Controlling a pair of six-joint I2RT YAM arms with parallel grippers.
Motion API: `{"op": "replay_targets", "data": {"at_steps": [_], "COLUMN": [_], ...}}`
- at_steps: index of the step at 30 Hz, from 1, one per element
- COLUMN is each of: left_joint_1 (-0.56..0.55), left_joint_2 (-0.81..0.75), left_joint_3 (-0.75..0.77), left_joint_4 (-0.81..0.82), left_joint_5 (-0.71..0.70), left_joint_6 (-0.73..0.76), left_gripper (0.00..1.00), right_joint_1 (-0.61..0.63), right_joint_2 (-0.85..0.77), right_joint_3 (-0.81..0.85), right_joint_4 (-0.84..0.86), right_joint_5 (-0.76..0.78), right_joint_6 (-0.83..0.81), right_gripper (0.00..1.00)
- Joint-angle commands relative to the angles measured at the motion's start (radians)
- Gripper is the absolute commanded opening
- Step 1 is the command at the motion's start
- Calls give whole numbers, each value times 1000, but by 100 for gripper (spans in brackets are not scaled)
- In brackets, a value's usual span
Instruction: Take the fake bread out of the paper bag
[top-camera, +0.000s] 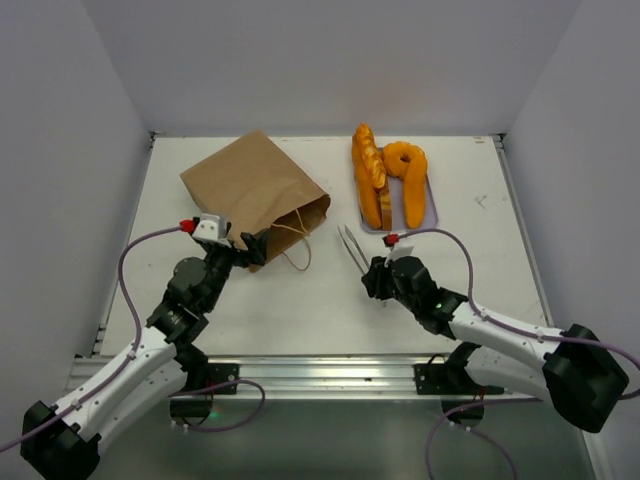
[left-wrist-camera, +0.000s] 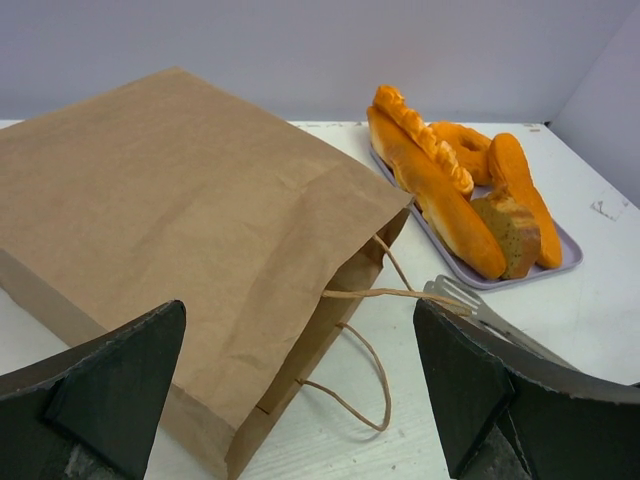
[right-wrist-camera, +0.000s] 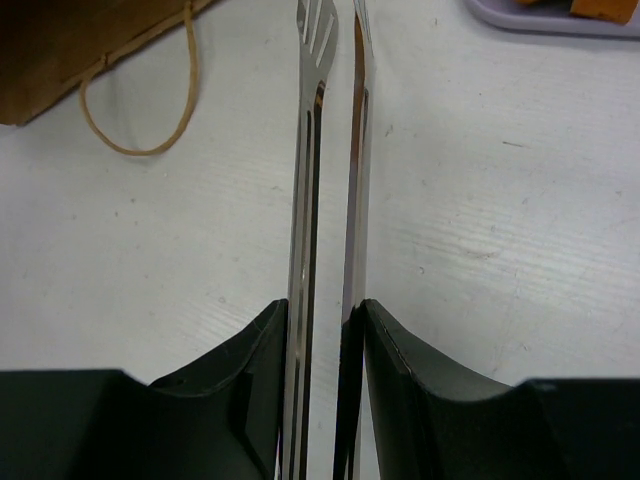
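The brown paper bag (top-camera: 255, 190) (left-wrist-camera: 170, 200) lies flat at the back left, its mouth and cord handles (left-wrist-camera: 370, 370) turned toward the table's middle. Its inside is hidden. Several glossy orange pieces of fake bread (top-camera: 385, 180) (left-wrist-camera: 440, 195), long loaves and one curved ring, lie outside the bag on a lavender tray (top-camera: 432, 205) (left-wrist-camera: 560, 262). My left gripper (top-camera: 252, 248) (left-wrist-camera: 300, 330) stands wide open just in front of the bag's mouth, holding nothing. My right gripper (top-camera: 378, 278) (right-wrist-camera: 325, 310) is shut on the metal tongs (top-camera: 350, 248) (right-wrist-camera: 330, 150), whose tips point toward the bag and tray.
White walls close the table at the back and both sides. The tongs' tips (left-wrist-camera: 490, 315) lie between the bag's handles and the tray's near corner. A corner of the bag (right-wrist-camera: 60, 50) and one handle loop (right-wrist-camera: 140, 130) show in the right wrist view.
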Motion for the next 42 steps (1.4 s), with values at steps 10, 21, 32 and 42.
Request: {"op": "replay_targets", "data": {"at_steps": [10, 21, 32, 42], "left_joint_1": [-2, -2, -2, -2], "left_joint_2": [-79, -116, -105, -105], "left_joint_3": [-68, -89, -88, -88], "left_joint_4": [68, 67, 68, 68], "left_joint_5": [-24, -41, -41, -41], "left_joint_6": [-17, -17, -14, -10], "left_gripper": [100, 100, 100, 100], "right_joint_1": [2, 2, 4, 7], "right_joint_2": [232, 355, 323, 297], "right_joint_3": [-12, -4, 51, 118], "right_joint_4": [273, 304, 203, 94], "right_joint_5": [32, 52, 49, 67], "right_joint_6": [43, 48, 11, -15], "right_gripper": [41, 49, 61, 94]}}
